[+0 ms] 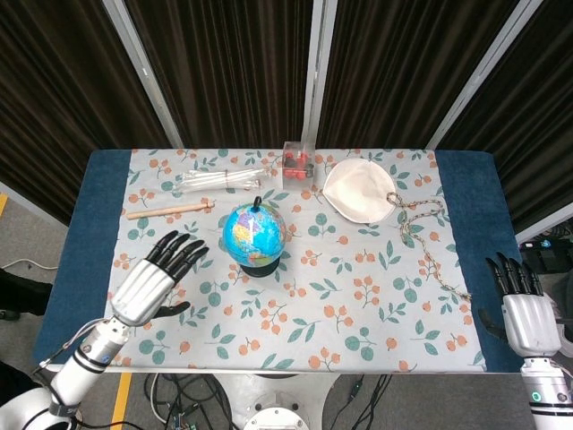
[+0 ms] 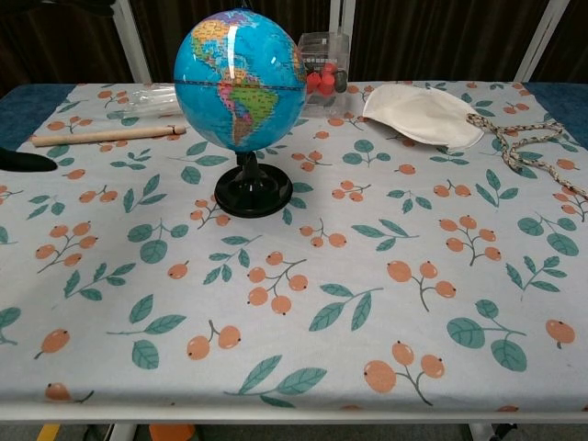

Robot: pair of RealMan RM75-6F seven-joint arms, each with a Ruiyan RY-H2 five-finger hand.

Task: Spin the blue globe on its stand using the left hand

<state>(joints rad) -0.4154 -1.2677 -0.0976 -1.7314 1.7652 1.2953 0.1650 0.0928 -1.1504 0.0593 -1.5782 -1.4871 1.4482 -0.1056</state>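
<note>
The blue globe (image 1: 254, 233) stands upright on its black stand (image 1: 259, 266) near the middle of the floral cloth; the chest view shows the globe (image 2: 241, 78) large, above its round base (image 2: 253, 194). My left hand (image 1: 155, 280) hovers over the cloth to the left of the globe, fingers spread and pointing toward it, holding nothing, a short gap away. Only a dark fingertip (image 2: 26, 162) of it shows at the left edge of the chest view. My right hand (image 1: 520, 307) stays at the table's right front corner, fingers apart, empty.
Behind the globe lie a wooden stick (image 1: 170, 210), a clear bundle of straws (image 1: 222, 179) and a clear box with red pieces (image 1: 297, 164). A white cloth pouch (image 1: 358, 190) and a braided cord (image 1: 425, 235) lie at the back right.
</note>
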